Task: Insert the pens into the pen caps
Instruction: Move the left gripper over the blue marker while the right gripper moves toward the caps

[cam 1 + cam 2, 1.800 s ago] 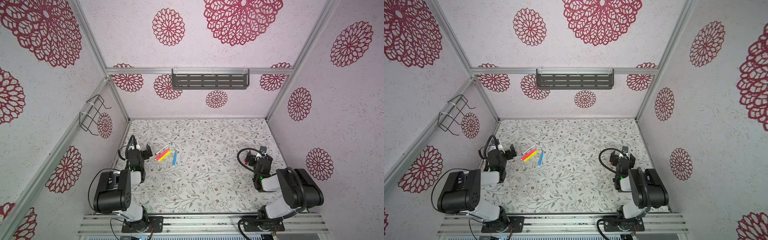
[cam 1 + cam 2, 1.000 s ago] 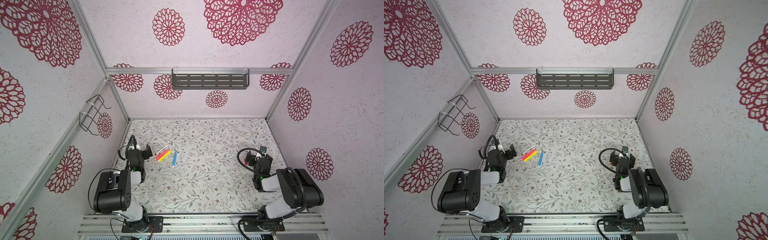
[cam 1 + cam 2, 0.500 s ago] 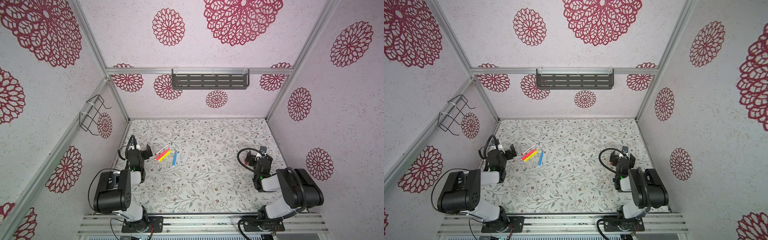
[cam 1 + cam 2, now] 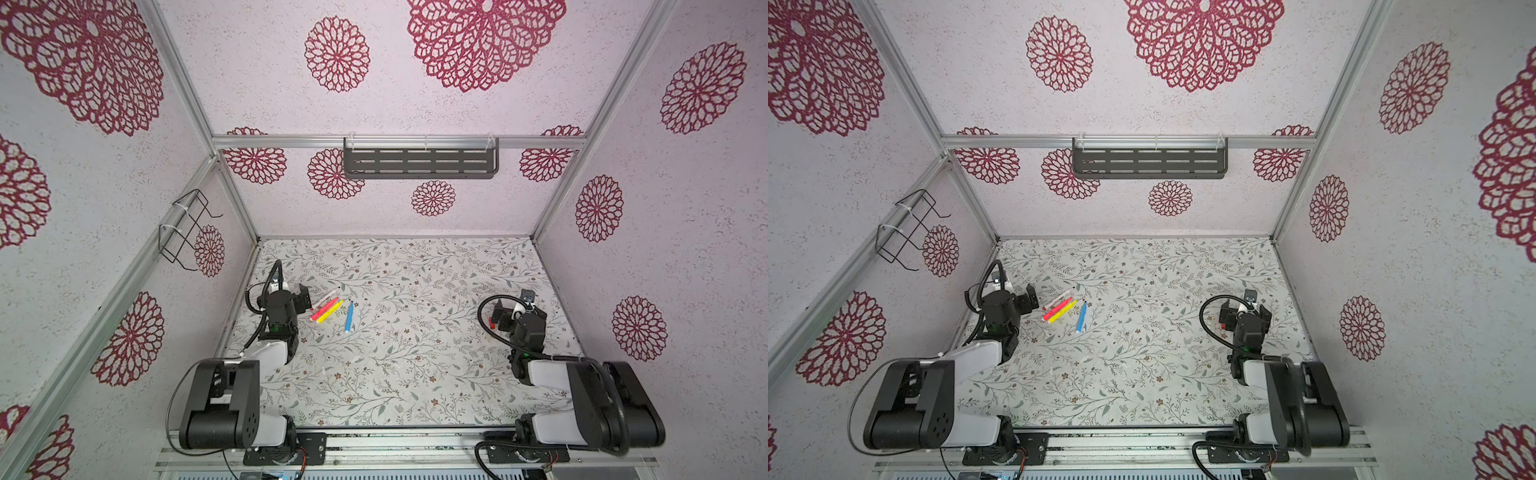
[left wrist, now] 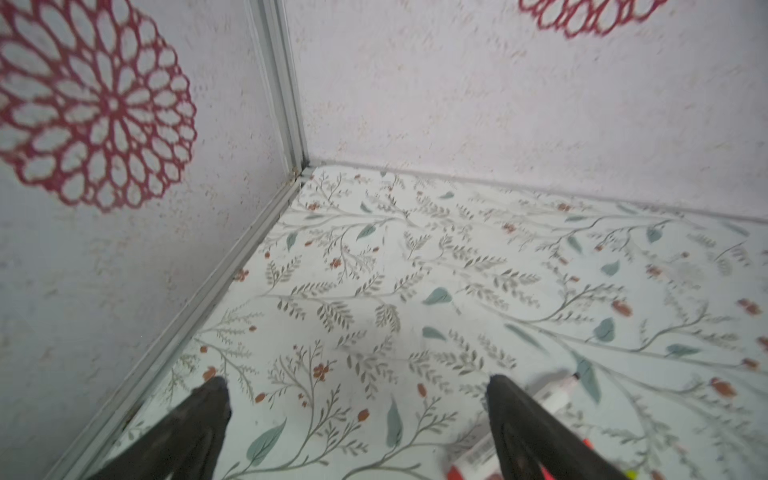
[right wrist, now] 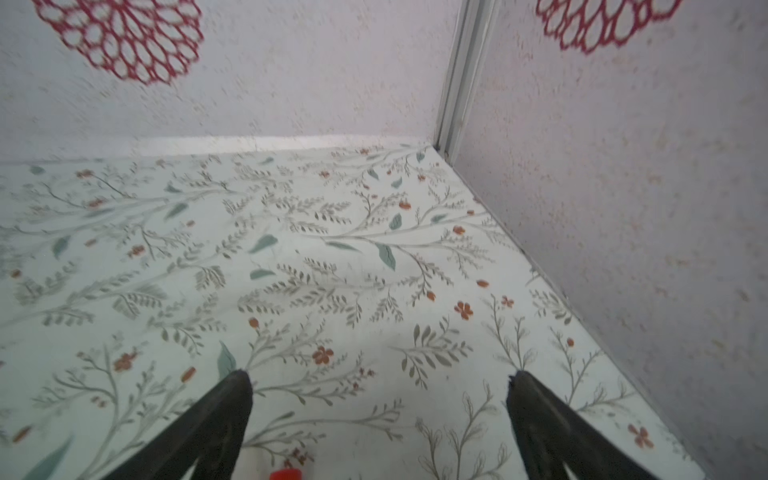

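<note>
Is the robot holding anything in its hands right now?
No, nothing. The left gripper and the right gripper are both open and empty; the pens lie outside them.

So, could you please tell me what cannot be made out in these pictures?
- Red cap: cut off by the right wrist view's edge, near the open right hand.
- White pen: blurred, partly behind a finger of the open left hand, left wrist view.
- Pale caps: too small against the patterned table in both top views.

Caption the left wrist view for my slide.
Open left gripper over floral-print tabletop, white red-ended marker pen beside one finger.
</note>
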`<state>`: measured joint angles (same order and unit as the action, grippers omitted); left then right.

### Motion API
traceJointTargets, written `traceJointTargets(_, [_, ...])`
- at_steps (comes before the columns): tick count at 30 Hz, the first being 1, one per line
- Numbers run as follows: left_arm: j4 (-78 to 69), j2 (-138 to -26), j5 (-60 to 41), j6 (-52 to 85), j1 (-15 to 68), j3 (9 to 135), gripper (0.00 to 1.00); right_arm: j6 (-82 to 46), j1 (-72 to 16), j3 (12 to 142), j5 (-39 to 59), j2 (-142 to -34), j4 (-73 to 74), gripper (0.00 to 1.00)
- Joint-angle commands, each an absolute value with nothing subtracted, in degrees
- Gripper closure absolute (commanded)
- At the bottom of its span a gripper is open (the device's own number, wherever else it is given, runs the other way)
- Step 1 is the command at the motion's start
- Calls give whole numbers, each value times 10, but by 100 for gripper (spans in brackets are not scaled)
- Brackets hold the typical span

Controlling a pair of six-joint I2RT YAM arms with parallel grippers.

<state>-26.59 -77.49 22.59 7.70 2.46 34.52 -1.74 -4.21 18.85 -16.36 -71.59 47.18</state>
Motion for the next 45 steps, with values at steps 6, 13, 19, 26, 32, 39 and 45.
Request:
traceJointTargets(6, [68, -644, 238, 212, 102, 515, 1, -277, -20, 266, 75, -550, 309, 1])
traceJointTargets(13, [191, -596, 95, 244, 170, 537, 1, -196, -84, 428, 158, -618, 57, 1])
traceJointTargets(19, [246, -603, 56, 261, 177, 513, 0, -261, -102, 463, 58, -594, -30, 1])
traceJointTargets(26, [277, -644, 49, 279, 178, 503, 5, -227, -109, 512, 144, -623, -112, 1])
traceJointTargets(32, [279, -718, 16, 297, 178, 517, 17, -217, -117, 506, 144, -608, -120, 1])
traceJointTargets(39, [301, -821, 6, 308, 201, 560, 27, -201, -121, 532, 131, -633, -182, 1])
traceJointTargets(45, [302, -886, 29, 314, 232, 595, 30, -196, -124, 532, 122, -637, -194, 1])
